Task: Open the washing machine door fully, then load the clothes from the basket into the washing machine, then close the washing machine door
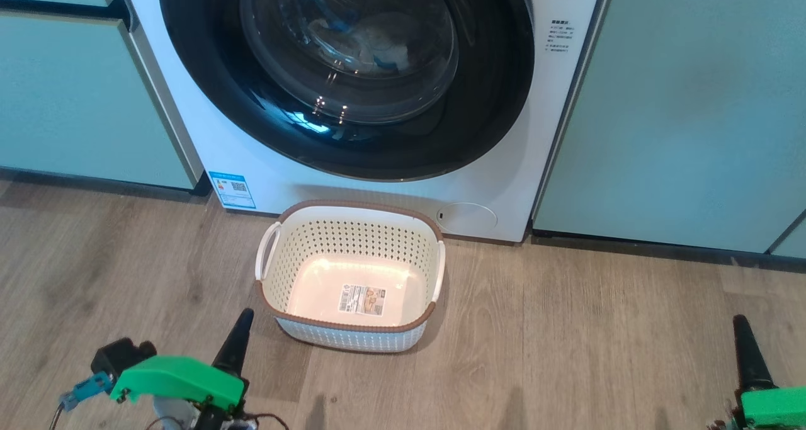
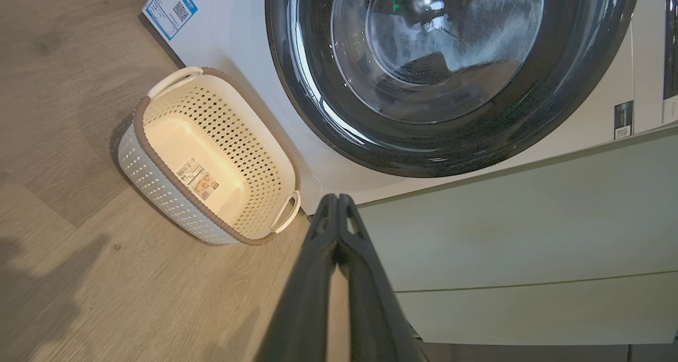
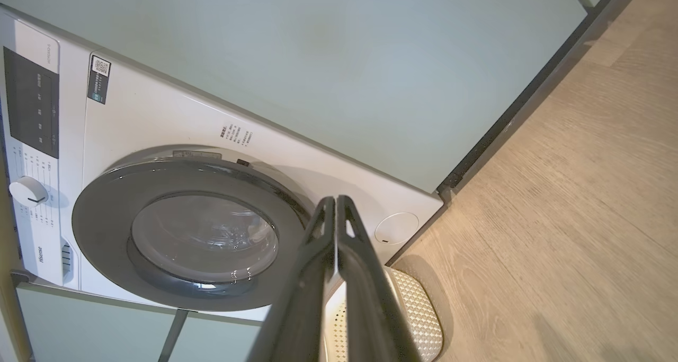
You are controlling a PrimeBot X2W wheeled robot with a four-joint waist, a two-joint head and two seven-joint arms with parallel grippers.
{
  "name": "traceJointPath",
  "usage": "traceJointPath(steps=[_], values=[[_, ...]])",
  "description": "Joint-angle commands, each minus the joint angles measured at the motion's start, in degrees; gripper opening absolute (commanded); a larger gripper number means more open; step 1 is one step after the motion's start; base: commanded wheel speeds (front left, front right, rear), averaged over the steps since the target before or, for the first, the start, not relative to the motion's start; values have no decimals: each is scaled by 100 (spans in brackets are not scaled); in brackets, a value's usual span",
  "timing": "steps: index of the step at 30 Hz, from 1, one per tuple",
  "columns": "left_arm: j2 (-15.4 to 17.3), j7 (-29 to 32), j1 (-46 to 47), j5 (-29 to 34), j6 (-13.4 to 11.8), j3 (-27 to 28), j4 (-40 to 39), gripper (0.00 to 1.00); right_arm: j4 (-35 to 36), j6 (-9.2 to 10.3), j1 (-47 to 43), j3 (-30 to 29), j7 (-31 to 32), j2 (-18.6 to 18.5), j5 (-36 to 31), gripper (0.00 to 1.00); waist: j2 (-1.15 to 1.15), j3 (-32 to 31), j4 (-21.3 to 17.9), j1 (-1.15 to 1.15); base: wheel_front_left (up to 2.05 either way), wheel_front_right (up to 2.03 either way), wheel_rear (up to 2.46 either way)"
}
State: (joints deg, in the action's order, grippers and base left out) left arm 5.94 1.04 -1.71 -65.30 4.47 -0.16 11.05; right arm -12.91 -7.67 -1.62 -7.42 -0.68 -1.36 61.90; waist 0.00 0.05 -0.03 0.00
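Note:
The white washing machine (image 1: 504, 165) stands straight ahead, and its glossy black washing machine door (image 1: 491, 102) lies flush against the front. Behind the glass window lie the clothes (image 1: 378, 46), pale with a bit of blue. On the floor in front sits the cream basket (image 1: 352, 204), holding just a label on its bottom. Low at the left, my left gripper (image 1: 239, 329) is shut on nothing, its tip near the basket's near left corner. My right gripper (image 1: 743, 329) is shut on nothing at the lower right. The left wrist view shows the left gripper (image 2: 336, 200), the basket (image 2: 159, 187) and the door (image 2: 476, 144); the right wrist view shows the right gripper (image 3: 336, 203) and the door (image 3: 106, 229).
Pale green cabinets (image 1: 680, 102) flank the machine on both sides. A blue-bordered QR sticker (image 1: 233, 189) and a round cap (image 1: 467, 217) sit low on its front. Wooden floor (image 1: 598, 342) stretches to the right of the basket.

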Motion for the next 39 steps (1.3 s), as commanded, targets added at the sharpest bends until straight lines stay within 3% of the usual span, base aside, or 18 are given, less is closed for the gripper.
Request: traceJointPath(steps=[1, 39], values=[[9, 18, 378, -134, 54, 178, -138, 0, 149, 12, 344, 49, 54, -105, 152, 0, 0, 0, 0, 0, 0, 0, 0], [-240, 448, 727, -2322, 265, 572, 236, 0, -72, 18, 715, 84, 617, -145, 2596, 0, 0, 11, 2, 0, 0, 0, 0]])
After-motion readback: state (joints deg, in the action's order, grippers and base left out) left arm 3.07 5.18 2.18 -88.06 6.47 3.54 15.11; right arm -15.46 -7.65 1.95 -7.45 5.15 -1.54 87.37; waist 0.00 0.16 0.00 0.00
